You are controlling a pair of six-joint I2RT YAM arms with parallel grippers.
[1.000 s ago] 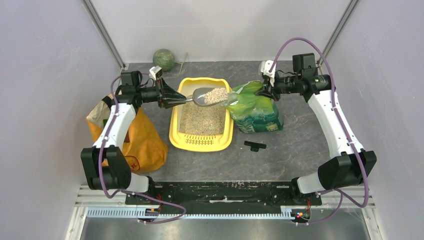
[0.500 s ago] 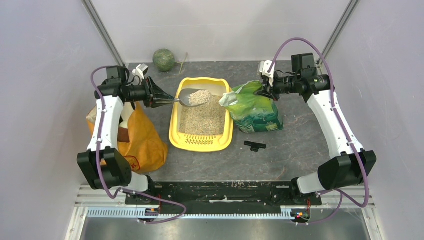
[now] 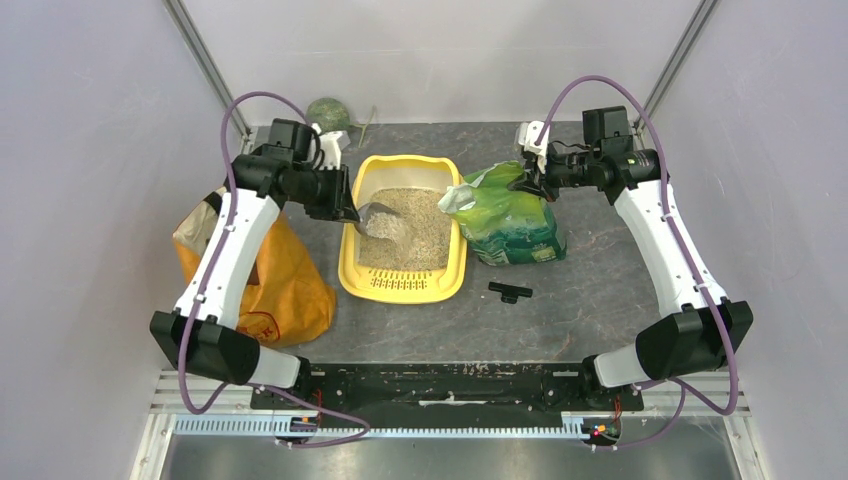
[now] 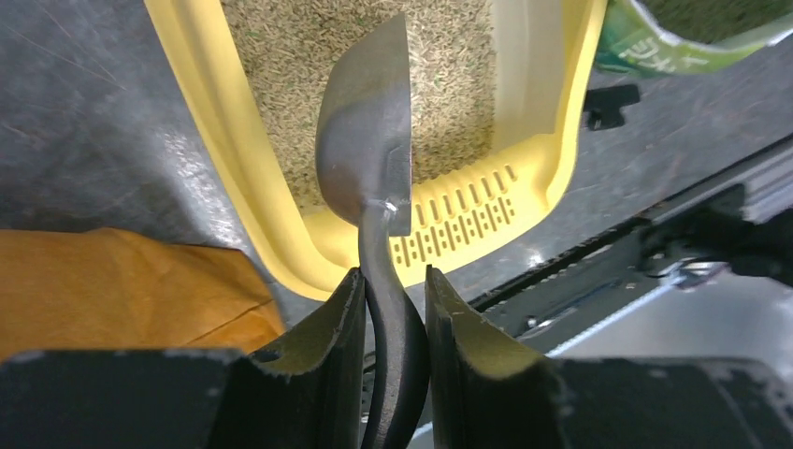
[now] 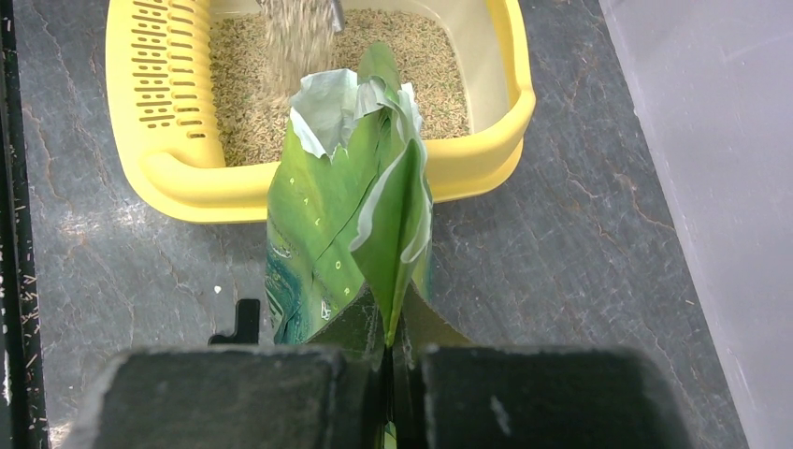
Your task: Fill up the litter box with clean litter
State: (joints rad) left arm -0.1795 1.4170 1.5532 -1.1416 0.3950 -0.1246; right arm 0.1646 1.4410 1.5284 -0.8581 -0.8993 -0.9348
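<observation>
- Beige litter, fine and grainy like coarse sand, covers most of the floor of the yellow plastic litter box at mid-table. A bare strip shows at its far end, so filling looks partly done.
- Smooth and curved, the grey scoop tips over the box, with granules streaming off it.
- Left gripper is clamped on the scoop's thin handle.
- Right gripper pinches the crinkled top of the glossy green bag, just beside the box.
- More scoops seem needed for an even, deeper layer.
</observation>
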